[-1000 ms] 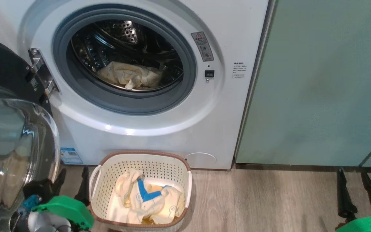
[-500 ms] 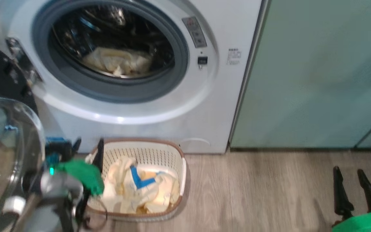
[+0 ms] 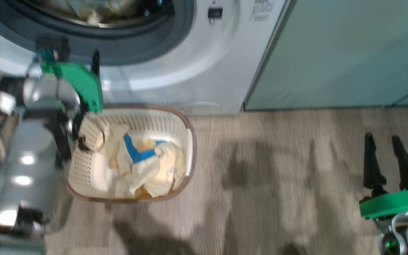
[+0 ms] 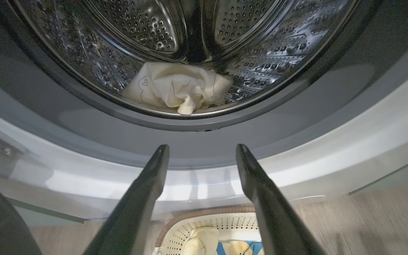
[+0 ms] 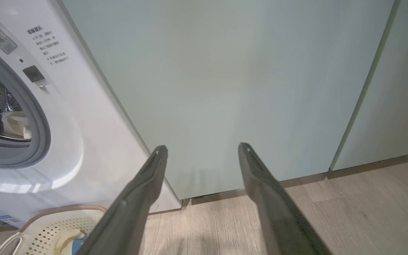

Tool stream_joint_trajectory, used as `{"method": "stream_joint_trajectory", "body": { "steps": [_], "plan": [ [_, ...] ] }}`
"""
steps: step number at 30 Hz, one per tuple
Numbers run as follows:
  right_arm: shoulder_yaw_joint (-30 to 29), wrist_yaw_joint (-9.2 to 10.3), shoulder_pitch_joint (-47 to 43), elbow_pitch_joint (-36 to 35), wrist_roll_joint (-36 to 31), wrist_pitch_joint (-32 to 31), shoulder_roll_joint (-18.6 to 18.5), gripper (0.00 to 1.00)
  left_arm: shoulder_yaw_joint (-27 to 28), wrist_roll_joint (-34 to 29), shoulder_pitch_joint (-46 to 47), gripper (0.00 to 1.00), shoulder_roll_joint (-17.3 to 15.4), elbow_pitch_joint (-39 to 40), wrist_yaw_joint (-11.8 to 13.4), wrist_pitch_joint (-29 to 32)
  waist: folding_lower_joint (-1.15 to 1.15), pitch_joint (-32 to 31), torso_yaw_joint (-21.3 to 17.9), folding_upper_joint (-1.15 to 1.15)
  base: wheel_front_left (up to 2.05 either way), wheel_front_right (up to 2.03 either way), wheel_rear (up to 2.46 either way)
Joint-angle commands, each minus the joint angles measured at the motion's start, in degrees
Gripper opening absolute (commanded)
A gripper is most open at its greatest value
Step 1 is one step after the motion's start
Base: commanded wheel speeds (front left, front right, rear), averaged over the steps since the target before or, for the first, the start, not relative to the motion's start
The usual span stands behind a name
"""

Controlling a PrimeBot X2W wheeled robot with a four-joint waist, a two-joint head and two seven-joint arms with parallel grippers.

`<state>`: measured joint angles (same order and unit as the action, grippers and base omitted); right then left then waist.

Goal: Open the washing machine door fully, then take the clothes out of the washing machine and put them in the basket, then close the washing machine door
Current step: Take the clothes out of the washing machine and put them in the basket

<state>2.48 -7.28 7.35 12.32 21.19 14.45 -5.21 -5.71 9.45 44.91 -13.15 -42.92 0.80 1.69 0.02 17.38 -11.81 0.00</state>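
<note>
The washing machine (image 5: 94,141) has a smooth, glossy white shell. Its drum (image 4: 260,46) is shiny perforated metal, ringed by a matt grey rubber gasket (image 4: 30,92). The clothes (image 4: 177,90) are soft, crumpled cloth. The basket (image 3: 151,122) is perforated cream plastic — it sits on a matt wood-grain floor (image 3: 278,177).

Flat pale green cabinet doors (image 5: 225,88) stand at the far right of the scene, and a thin vertical seam (image 5: 363,88) parts a wide door from a narrower one further right. A dark plinth strip (image 5: 377,163) runs along their foot. The grey-brown wood-look floor (image 3: 278,177) spreads nearer, with soft dark shadows (image 3: 246,166) on it.
</note>
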Motion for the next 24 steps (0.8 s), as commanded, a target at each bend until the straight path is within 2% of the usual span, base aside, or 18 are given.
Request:
{"method": "stream_joint_trajectory", "body": {
  "steps": [1,4,9,14,19,24],
  "plan": [
    [1.1,-0.21,2.2,-2.2,0.1,0.5,-0.5,1.00,1.4,-0.5,4.4,1.00,-2.7,0.5,0.7,1.1,-0.02,4.6,-1.4,0.00,0.00,0.00,0.00],
    [1.0,-0.21,4.1,-2.6,0.0,0.5,-0.4,1.00,0.3,-1.9,12.4,1.00,-3.7,-4.2,1.7,4.8,-0.02,8.8,-2.0,0.00,0.00,0.00,0.00],
    [1.3,-0.21,6.3,-2.9,-0.1,0.5,-0.6,1.00,-0.9,-3.6,21.4,1.00,-5.7,-10.4,2.3,7.4,-0.02,13.0,-3.0,0.00,0.00,0.00,0.00],
    [2.0,-0.21,7.8,-2.9,-0.1,0.5,-0.8,1.00,-2.7,-4.5,28.8,1.00,-5.8,-15.5,1.0,9.3,-0.02,16.4,-3.5,0.00,0.00,0.00,0.00],
    [2.8,-0.21,9.5,-3.0,-0.2,0.5,-0.8,1.00,-4.3,-5.4,35.5,1.00,-5.3,-19.4,0.2,9.2,-0.02,19.4,-4.2,0.00,0.00,0.00,0.00],
    [3.2,-0.21,10.9,-3.3,-0.1,0.5,-1.2,1.00,-5.4,-6.1,41.0,1.00,-5.8,-22.2,0.5,7.5,-0.02,22.1,-4.7,0.00,0.00,0.00,0.00]
  ]
}}
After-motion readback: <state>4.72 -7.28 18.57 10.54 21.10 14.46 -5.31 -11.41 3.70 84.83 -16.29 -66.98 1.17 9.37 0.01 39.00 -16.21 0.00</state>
